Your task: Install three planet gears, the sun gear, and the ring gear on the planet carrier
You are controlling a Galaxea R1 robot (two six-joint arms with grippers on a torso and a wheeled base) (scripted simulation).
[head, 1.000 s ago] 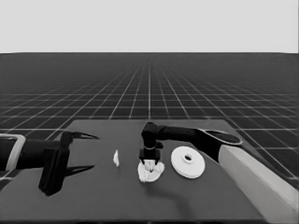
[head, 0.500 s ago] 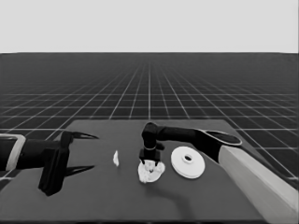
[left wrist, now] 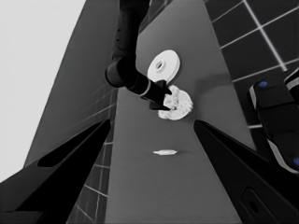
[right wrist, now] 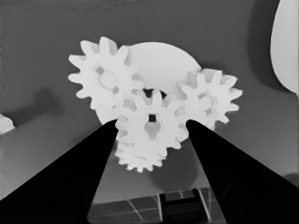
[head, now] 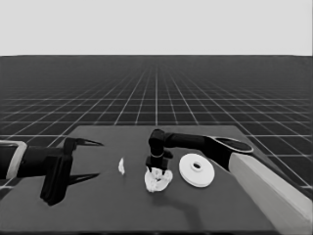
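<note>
The smaller round part, the planet carrier, lies at the table's middle with three planet gears seated on it. The sun gear is just above the centre, not yet meshed with all three. My right gripper stands straight over this cluster, its two fingers pressed against opposite sides of the sun gear. The larger round part, the ring gear, lies flat just to the right of the cluster. My left gripper waits open over the table's left end, holding nothing.
A thin white piece lies on the table between the left gripper and the gear cluster. Dark machinery with blue lights shows past the table's edge in the left wrist view.
</note>
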